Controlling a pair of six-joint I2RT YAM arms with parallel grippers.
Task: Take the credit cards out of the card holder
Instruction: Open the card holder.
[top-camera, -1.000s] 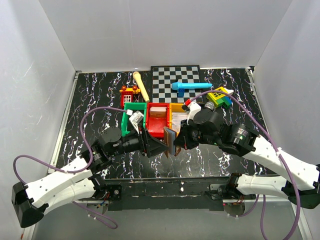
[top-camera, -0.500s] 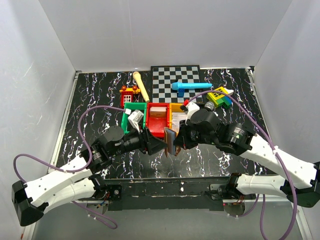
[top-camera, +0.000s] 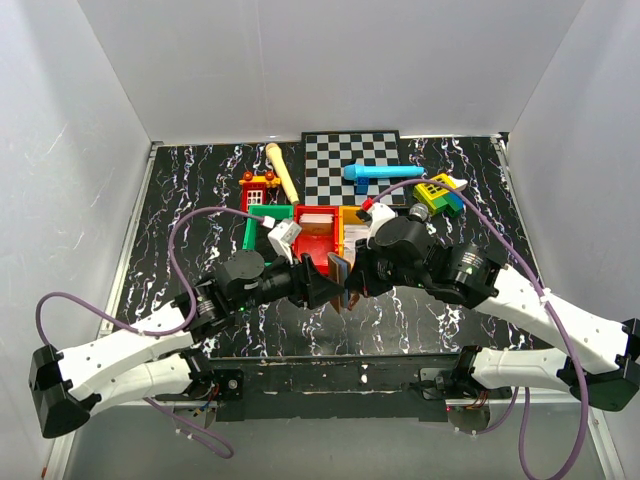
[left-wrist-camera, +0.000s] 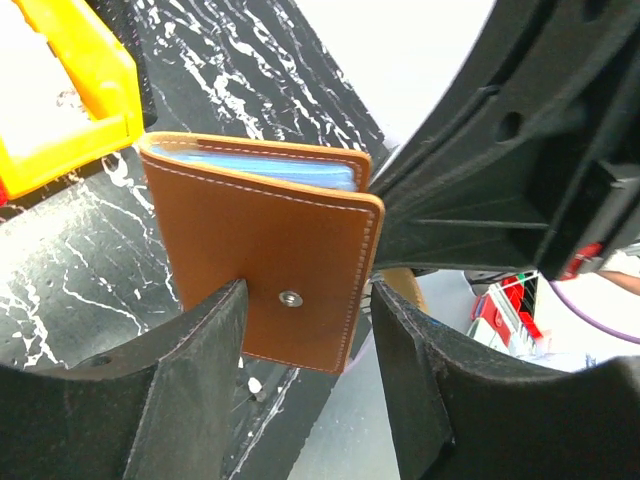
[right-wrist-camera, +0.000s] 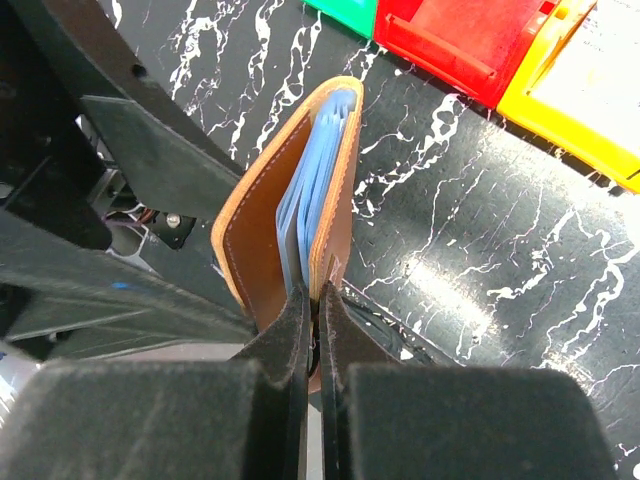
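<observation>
Brown card holder (left-wrist-camera: 262, 250) upright, just in front of red bin (top-camera: 322, 238). Right gripper (right-wrist-camera: 312, 300) pinched shut on one edge; left gripper (left-wrist-camera: 305, 320) half-open, straddling cover. Risk: thin pinch slips, holder drops.

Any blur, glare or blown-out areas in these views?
Left wrist: card holder sharp, the tool's near fingers soft, background top right blown out white. Right wrist: near fingers blurred, holder crisp. Top external: even light, no glare.

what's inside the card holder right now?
The card holder is nearly shut, pinched by the right gripper. Between its brown covers only pale blue inner leaves show edge-on. Any cards are hidden; none stick out.
</observation>
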